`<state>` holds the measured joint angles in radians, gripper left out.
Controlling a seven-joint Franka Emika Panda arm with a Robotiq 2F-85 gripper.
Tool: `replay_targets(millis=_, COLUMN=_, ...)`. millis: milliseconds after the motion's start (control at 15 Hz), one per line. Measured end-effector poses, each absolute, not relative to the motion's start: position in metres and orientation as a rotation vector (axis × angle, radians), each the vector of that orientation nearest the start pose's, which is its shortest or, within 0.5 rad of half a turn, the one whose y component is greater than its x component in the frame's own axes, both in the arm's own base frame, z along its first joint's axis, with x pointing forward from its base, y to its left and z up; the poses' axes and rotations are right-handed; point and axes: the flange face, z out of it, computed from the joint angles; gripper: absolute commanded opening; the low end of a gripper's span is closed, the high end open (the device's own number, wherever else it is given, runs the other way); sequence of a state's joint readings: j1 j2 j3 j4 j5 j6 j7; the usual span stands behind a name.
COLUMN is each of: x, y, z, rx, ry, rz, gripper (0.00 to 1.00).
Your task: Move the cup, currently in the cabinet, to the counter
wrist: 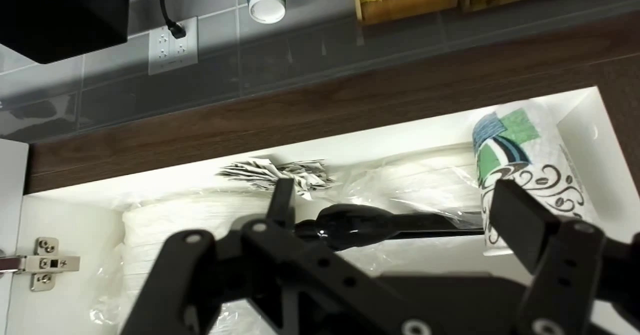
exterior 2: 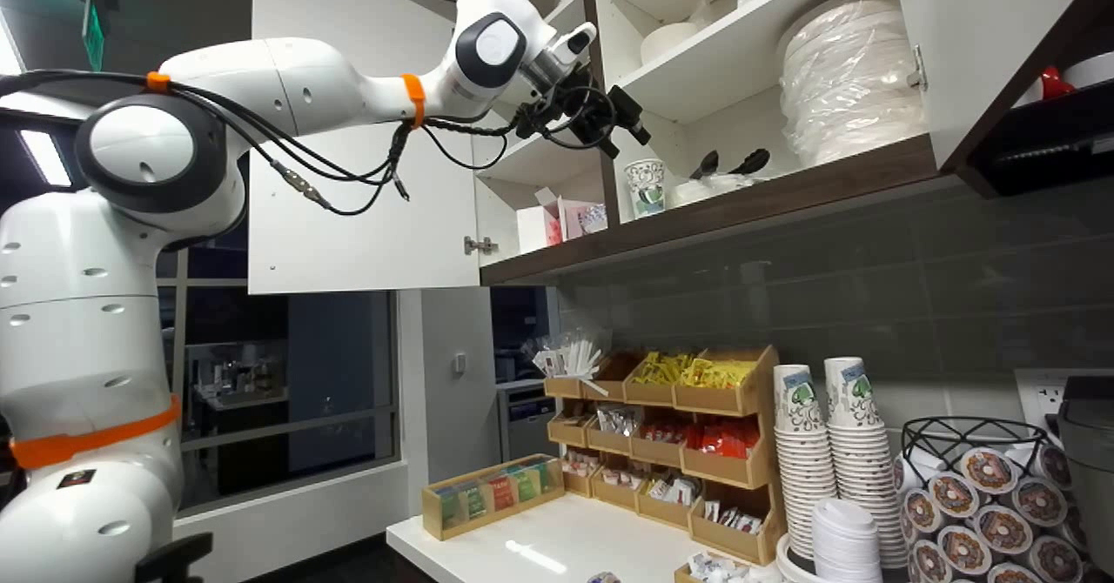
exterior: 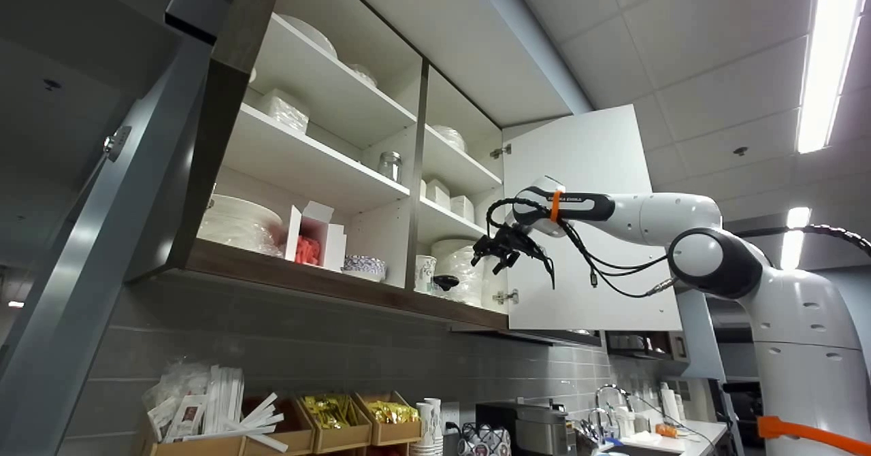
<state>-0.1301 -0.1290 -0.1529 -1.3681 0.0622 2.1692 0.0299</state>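
Observation:
The cup, white paper with a green and brown print, stands upright in the cabinet (exterior: 381, 296) on its bottom, near the vertical divider. The cup shows in both exterior views (exterior: 424, 273) (exterior 2: 645, 190) and at the right of the wrist view (wrist: 515, 145). My gripper (exterior: 487, 264) is open and empty in front of the cabinet. In an exterior view the gripper (exterior 2: 628, 144) is just above the cup's rim. In the wrist view my right finger overlaps the cup, and the cup is not between the fingers (wrist: 395, 190). The white counter (exterior 2: 557, 544) lies below the cabinet.
Black utensils (wrist: 350, 225) lie beside the cup, with wrapped white plates (exterior 2: 857, 87) farther along. The vertical divider (exterior: 417, 170) and the open cabinet door (exterior: 585, 170) flank this section. A condiment rack (exterior 2: 770, 444), cup stacks (exterior 2: 805, 470) and a pod basket (exterior 2: 975, 426) stand on the counter.

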Motion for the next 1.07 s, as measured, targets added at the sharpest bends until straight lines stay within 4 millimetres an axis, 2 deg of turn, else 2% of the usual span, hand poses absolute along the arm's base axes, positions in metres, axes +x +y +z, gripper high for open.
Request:
replay_targets(millis=200, x=0.493, y=-0.152, z=0.869, rx=-2.797, ry=0.469, rz=-1.439, gripper=1.00)
replay_targets(millis=467, x=0.496, y=-0.157, z=0.889, rx=-2.790, ry=0.450, rz=-1.515, gripper=1.00)
replay_targets(millis=733, x=0.513, y=-0.160, z=0.900, rx=-2.785, ry=0.410, rz=-1.544, gripper=1.00)
replay_targets(millis=1067, x=0.539, y=-0.157, z=0.900, rx=-2.759, ry=0.336, rz=-1.509, gripper=1.00)
